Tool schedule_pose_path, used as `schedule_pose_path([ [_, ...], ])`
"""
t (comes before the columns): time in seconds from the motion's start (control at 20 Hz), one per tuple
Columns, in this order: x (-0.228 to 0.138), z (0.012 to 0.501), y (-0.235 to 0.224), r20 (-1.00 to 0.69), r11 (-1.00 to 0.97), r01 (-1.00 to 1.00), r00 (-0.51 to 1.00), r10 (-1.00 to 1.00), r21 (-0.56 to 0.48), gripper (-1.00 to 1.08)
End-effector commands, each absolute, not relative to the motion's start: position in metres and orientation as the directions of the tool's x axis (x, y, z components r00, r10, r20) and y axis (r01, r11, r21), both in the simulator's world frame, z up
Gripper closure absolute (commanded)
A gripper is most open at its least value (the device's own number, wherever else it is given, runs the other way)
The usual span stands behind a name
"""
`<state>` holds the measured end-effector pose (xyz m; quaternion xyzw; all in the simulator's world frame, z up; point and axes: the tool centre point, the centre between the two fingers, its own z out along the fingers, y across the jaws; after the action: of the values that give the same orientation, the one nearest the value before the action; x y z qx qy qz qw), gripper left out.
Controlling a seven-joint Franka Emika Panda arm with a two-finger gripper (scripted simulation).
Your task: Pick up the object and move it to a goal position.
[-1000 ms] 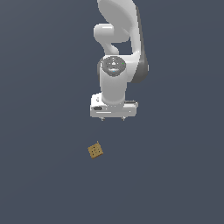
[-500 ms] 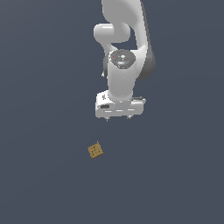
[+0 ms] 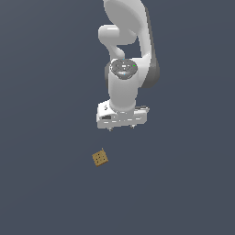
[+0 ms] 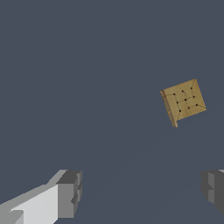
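The object (image 3: 100,158) is a small flat tan-brown square block with dark dots on top. It lies on the dark grey floor, turned at an angle. My white gripper (image 3: 121,128) hangs above and to the exterior view's right of it, well clear of it. The wrist view shows the block (image 4: 183,101) ahead of my two grey fingertips (image 4: 70,192), which stand wide apart with nothing between them. The gripper (image 4: 142,190) is open and empty.
The dark grey floor (image 3: 46,114) runs flat on all sides. The white arm (image 3: 126,50) rises behind the gripper. Nothing else shows.
The arm has come forward and shifted slightly to the exterior view's right. The block has not moved.
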<state>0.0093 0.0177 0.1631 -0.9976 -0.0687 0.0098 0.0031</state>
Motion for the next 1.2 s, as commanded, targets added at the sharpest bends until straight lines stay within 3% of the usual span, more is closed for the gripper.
schedule_pose_path([
  [0.0, 0.016, 0.157, 0.011, -0.018, -0.987, 0.162, 0.987, 0.162, -0.007, -0.92],
  [0.65, 0.067, 0.097, -0.052, -0.006, -0.931, 0.366, 0.931, 0.366, -0.003, -0.92],
  [1.15, 0.083, 0.065, -0.085, -0.001, -0.891, 0.454, 0.891, 0.454, 0.0, -0.92],
])
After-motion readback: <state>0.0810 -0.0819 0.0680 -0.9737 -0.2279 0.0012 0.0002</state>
